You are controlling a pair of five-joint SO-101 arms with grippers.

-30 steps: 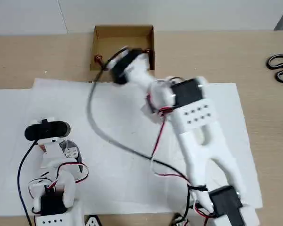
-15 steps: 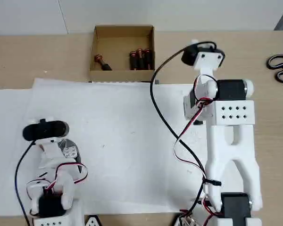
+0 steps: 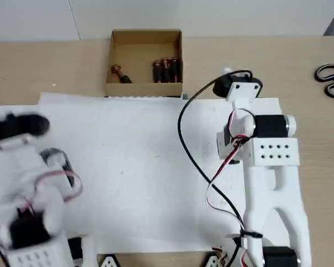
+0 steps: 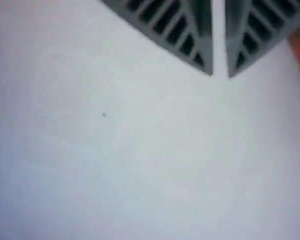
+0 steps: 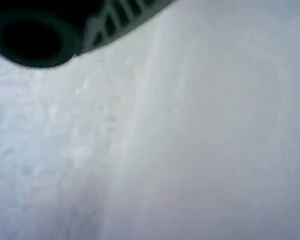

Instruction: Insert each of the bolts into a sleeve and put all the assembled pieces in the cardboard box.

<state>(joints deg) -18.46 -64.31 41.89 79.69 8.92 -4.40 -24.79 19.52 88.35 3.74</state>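
I am holding my left gripper [image 4: 220, 75] low over the white paper sheet [image 3: 145, 183], near its left edge. Its fingers [image 4: 190, 35] are drawn almost together, with only a thin slit between them, and they are gripping nothing.

Along the table's [image 3: 44, 61] far edge, just past the far edge of the sheet, the cardboard box [image 3: 146, 33] is sitting open. One assembled piece [image 3: 120, 73] is lying slanted in the box's left part. Three more assembled pieces [image 3: 166, 70] are lying side by side against its right wall.

My right arm [image 3: 267, 156] is stretching up the right side of the sheet toward its far right corner. My right gripper [image 5: 115, 22] is hanging close above the paper there, and I cannot tell whether it is open or closed.

Not every bolt I am seeing is lying joined inside the box: a copper one is out on the paper by my left gripper. I am therefore judging the inserting and the boxing as not yet done.
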